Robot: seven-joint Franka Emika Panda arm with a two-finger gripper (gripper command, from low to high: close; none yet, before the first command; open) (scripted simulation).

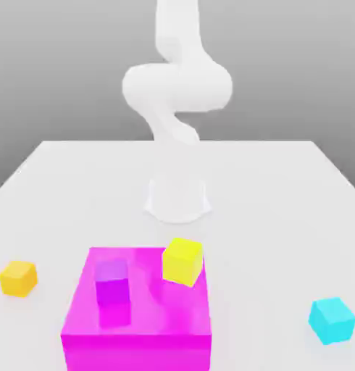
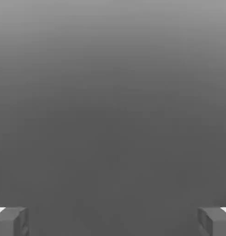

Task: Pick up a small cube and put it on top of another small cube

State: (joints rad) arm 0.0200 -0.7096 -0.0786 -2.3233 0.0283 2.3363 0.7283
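The orange cube sits on the white table at the exterior view's left, well apart from everything else and untouched. It rests flat, one edge turned slightly toward the camera.

Toward the middle stands the big magenta block, the largest thing on the table. On its top face, near the left side, stands a small purple cube, upright and close in colour to the block beneath it. At the block's far right corner rests a yellow cube, tilted a little and just inside the corner. The purple and yellow cubes are near each other but apart.

At the exterior view's right, a cyan cube lies on the table alone, well apart from the block and on the opposite side from the orange cube.

Behind the block, the arm rises from its round white base at the middle of the table. It twists upward through a bulky elbow and continues out of the top of the picture, so it reaches over none of the cubes.

In the hand view, the two grey fingers show at the two lower corners, spread wide apart with nothing between them. Beyond them lies only a plain grey background, so the hand points away from the table.
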